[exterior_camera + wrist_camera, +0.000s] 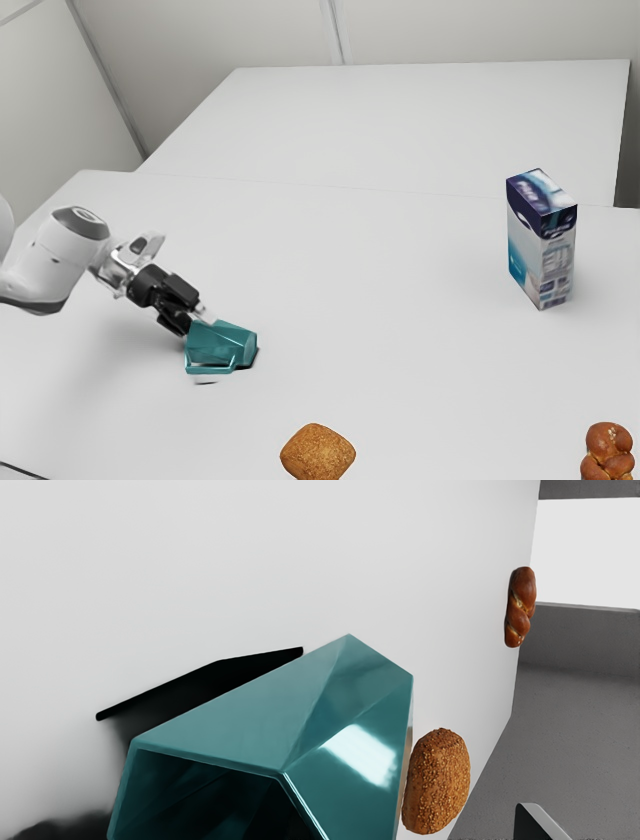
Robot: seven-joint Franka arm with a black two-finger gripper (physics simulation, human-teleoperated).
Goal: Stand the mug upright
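Observation:
The teal faceted mug point(222, 345) lies on its side on the table point(380, 330), its handle toward the exterior view's lower edge. My gripper point(194, 322) is at the mug's end nearest the arm, tilted down toward it. In the wrist view, the mug point(345, 720) has its dark opening facing my hand. One fingertip point(540, 825) stands apart from the mug there, with a gap between them; the other is hidden. The gripper is open.
A seeded bread roll point(318, 452) lies near the exterior view's lower edge, and a braided loaf point(608, 453) at its lower right. A blue and white carton point(542, 240) stands at the exterior view's right.

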